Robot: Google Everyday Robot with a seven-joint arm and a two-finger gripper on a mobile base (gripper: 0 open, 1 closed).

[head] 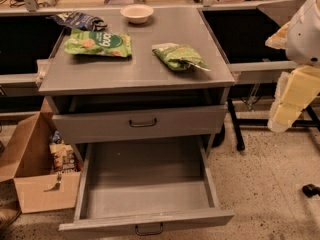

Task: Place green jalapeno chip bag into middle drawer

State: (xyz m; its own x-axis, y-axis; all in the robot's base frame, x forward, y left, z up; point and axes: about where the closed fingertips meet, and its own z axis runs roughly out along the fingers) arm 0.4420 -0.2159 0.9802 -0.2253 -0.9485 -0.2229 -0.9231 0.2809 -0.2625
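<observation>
The green jalapeno chip bag lies on the grey cabinet top, right of centre, its tapering end pointing right. The middle drawer is pulled wide open below, and its big tray holds nothing. Its small dark bar handle shows at the bottom edge of the view. My gripper is in view. Its white body and pale yellow fingers show at the right edge, beside the cabinet and well clear of the bag.
A bigger flat green bag, a dark blue bag and a white bowl sit on the top's back left and centre. The taller-fronted drawer above is shut. An open cardboard box stands on the floor to the left, and dark stand legs to the right.
</observation>
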